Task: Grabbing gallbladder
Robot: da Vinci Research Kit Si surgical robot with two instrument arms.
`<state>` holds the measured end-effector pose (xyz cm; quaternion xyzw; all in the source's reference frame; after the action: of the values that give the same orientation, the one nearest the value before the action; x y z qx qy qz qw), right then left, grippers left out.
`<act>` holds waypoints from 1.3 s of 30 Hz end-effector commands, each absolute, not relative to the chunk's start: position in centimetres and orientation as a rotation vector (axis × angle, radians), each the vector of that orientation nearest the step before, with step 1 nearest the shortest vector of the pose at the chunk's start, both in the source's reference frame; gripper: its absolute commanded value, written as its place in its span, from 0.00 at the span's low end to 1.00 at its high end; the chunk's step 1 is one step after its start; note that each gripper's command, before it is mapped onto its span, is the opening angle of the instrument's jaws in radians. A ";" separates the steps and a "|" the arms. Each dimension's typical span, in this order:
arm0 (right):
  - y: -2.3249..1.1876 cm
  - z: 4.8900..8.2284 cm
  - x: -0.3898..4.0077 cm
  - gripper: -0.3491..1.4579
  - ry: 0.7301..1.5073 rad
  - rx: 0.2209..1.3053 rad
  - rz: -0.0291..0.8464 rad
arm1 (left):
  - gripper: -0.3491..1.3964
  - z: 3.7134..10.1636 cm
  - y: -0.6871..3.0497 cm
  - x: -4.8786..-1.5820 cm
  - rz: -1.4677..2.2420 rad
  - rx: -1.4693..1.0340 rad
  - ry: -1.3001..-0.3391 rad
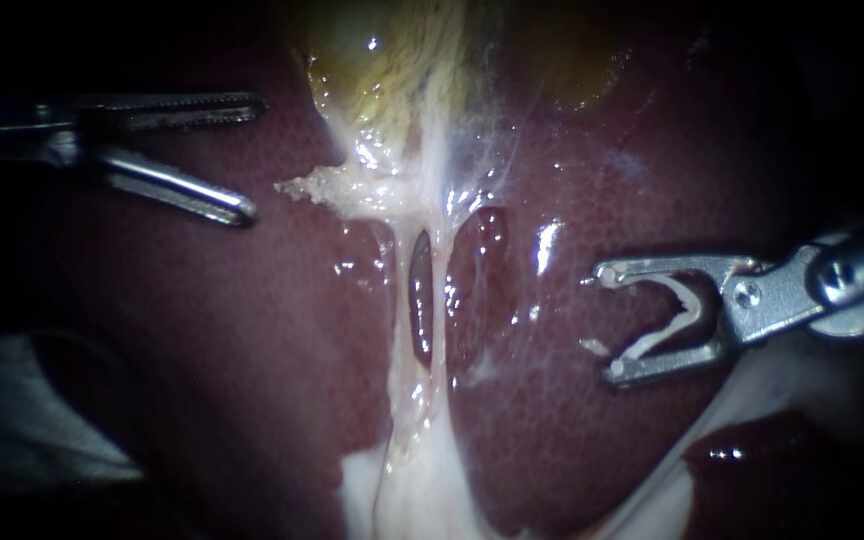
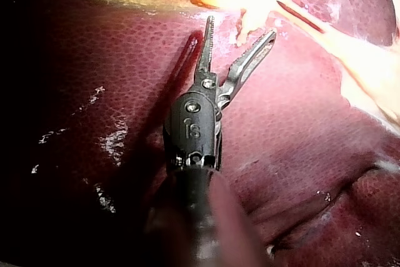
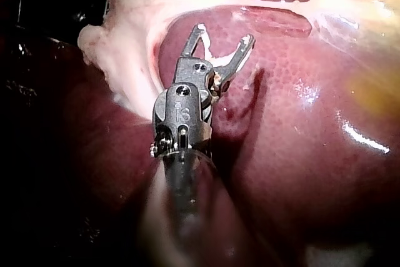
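Left tool (image 1: pixel 256 156): enters from left, shaft level, jaws apart, empty, above liver (image 1: pixel 202 340).
Right tool (image 1: pixel 608 321): enters from right, jaws apart, tips pointing left.
Gallbladder (image 1: pixel 392 60): far centre, untouched; long axis far-to-near, narrow end nearer.

A surgical setting, wet tissue under close light; a glistening, dark-red, mottled liver (image 1: pixel 252 330) fills every view; a yellowish, shiny gallbladder (image 1: pixel 392 60) and pale white strands of tissue (image 1: pixel 422 250) lie against it; the slender steel left instrument (image 1: pixel 254 156) and right instrument (image 1: pixel 608 322) reach over it.
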<state>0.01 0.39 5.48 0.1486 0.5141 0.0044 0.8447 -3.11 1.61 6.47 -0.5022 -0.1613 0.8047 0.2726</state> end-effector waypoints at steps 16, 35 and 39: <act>0.39 5.48 0.02 0.47 1.085 0.314 0.010 | 0.47 6.69 1.42 -3.49 2.151 -1.343 -0.472; 0.39 5.47 0.02 0.47 1.085 0.314 0.010 | 0.39 6.83 1.38 -3.67 2.148 -1.314 -0.477; 0.39 5.47 0.02 0.47 1.085 0.314 0.010 | 0.32 6.88 1.37 -3.69 2.138 -1.302 -0.485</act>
<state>0.02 0.39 5.47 0.1486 0.5141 0.0047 0.8447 -3.69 1.37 6.89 -0.4883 -0.1820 0.8020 0.2919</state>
